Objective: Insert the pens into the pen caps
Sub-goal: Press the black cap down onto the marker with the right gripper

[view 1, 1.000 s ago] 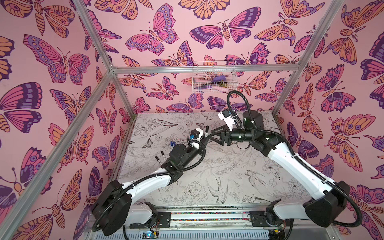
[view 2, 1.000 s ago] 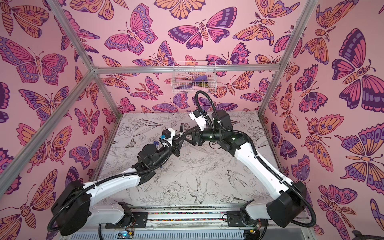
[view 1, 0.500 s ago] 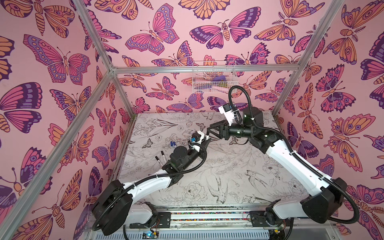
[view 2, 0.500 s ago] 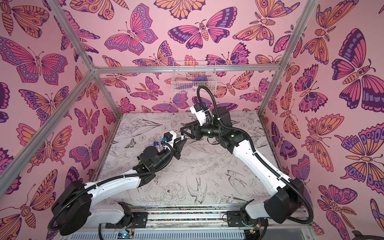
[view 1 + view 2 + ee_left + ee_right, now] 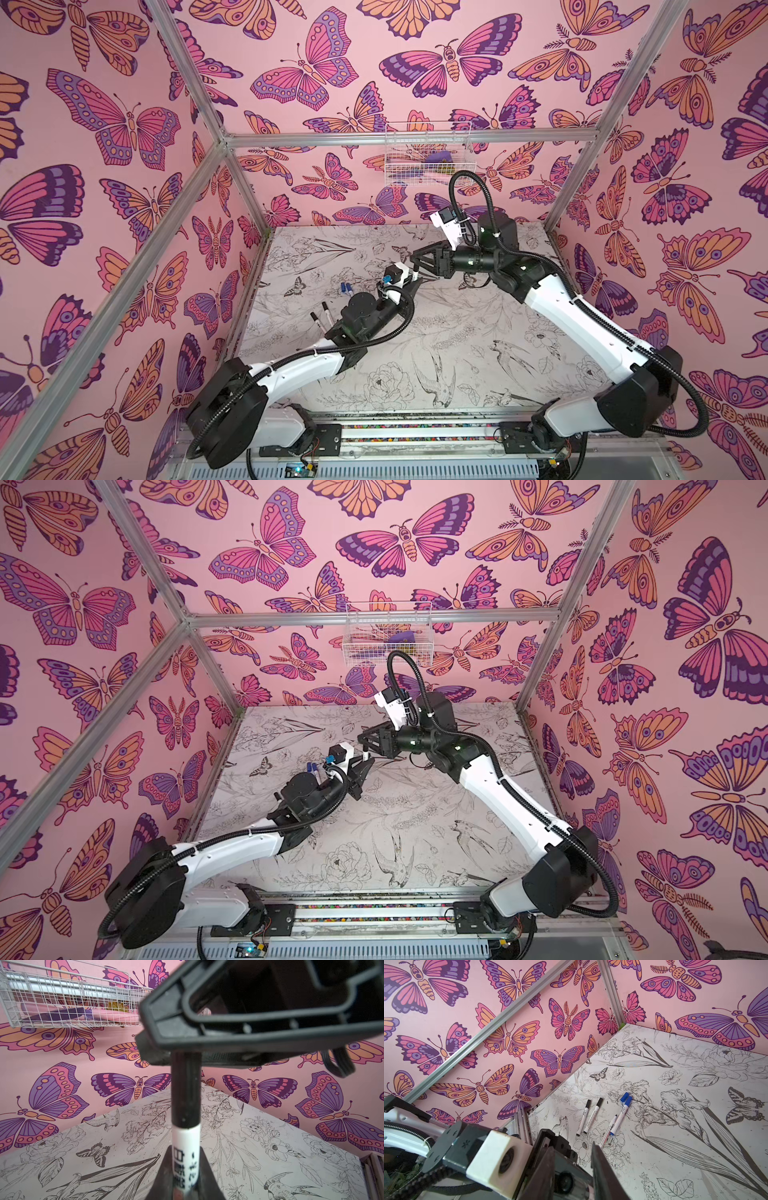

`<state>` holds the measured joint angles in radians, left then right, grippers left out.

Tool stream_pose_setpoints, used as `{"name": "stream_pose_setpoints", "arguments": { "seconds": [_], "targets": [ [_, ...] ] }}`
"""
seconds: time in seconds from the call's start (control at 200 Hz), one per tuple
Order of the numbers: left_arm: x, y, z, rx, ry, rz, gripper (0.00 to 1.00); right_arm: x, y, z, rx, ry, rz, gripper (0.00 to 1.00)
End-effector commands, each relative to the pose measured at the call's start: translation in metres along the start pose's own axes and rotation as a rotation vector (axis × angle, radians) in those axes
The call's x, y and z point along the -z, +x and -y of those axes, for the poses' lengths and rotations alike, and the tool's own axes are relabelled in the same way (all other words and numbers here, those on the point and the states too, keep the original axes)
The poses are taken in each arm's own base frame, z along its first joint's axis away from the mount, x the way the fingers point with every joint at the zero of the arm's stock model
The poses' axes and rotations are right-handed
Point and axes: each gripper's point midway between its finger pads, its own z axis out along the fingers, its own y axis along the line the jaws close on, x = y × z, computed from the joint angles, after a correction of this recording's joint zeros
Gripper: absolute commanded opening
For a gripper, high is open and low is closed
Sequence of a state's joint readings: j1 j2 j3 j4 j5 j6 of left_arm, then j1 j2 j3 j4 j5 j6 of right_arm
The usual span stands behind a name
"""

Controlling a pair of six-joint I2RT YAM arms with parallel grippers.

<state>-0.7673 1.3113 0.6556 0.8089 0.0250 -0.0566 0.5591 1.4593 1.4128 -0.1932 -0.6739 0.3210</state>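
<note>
My left end effector (image 5: 185,1178) pinches a white pen (image 5: 186,1142) and holds it upright above the table (image 5: 457,332), near the middle; the barrel's dark print faces the left wrist camera. A black cap (image 5: 185,1093) sits on the pen's upper end, its rim meeting the white barrel. My right end effector (image 5: 417,264) reaches in from the right and lies level at the cap's top; the cap's upper end is hidden behind 1 finger. In the right wrist view the jaws stand apart with a gap between them, yet I cannot tell whether they pinch the cap. On the table beside the left arm (image 5: 291,370) lie 4 more pens; 2 black-capped pens (image 5: 591,1118) lie side by side; 1 blue-capped pen and 1 uncapped pen, with a loose blue cap beyond its tip, lie together just beside them; all 4 are clear of both end effectors.
</note>
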Motion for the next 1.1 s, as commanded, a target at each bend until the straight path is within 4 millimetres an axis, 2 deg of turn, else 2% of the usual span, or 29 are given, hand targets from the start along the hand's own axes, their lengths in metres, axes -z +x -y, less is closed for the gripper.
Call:
{"name": "stream_pose_setpoints", "arguments": {
  "seconds": [0.0,0.175,0.355,0.526,0.536,0.551,0.901,1.011,1.097],
  "targets": [
    [0.002,-0.004,0.002,0.004,-0.001,0.027,0.0,-0.003,-0.008,-0.008,0.011,-0.03,0.013,0.29],
    [0.002,-0.011,0.002,-0.008,-0.001,0.041,0.0,-0.007,0.003,-0.005,0.001,-0.025,-0.02,0.24],
    [0.002,-0.024,0.003,-0.039,0.002,0.071,0.0,-0.007,0.016,-0.001,-0.019,-0.011,-0.057,0.15],
    [0.001,-0.04,0.005,-0.083,0.0,0.108,0.0,-0.01,0.041,0.009,-0.072,0.014,-0.124,0.08],
    [0.006,-0.053,0.005,-0.085,0.0,0.137,0.0,-0.01,0.044,0.01,-0.078,0.013,-0.131,0.08],
    [0.008,-0.058,0.006,-0.091,0.0,0.152,0.0,-0.01,0.047,0.011,-0.083,0.012,-0.139,0.08],
    [0.014,-0.126,0.025,-0.207,0.027,0.345,0.0,-0.021,0.107,0.029,-0.29,0.007,-0.286,0.04],
    [0.016,-0.149,0.03,-0.216,0.043,0.417,0.0,-0.024,0.117,0.038,-0.336,0.028,-0.324,0.03],
    [0.017,-0.161,0.037,-0.219,0.074,0.456,0.0,-0.022,0.117,0.049,-0.387,0.046,-0.324,0.01]
  ]
}}
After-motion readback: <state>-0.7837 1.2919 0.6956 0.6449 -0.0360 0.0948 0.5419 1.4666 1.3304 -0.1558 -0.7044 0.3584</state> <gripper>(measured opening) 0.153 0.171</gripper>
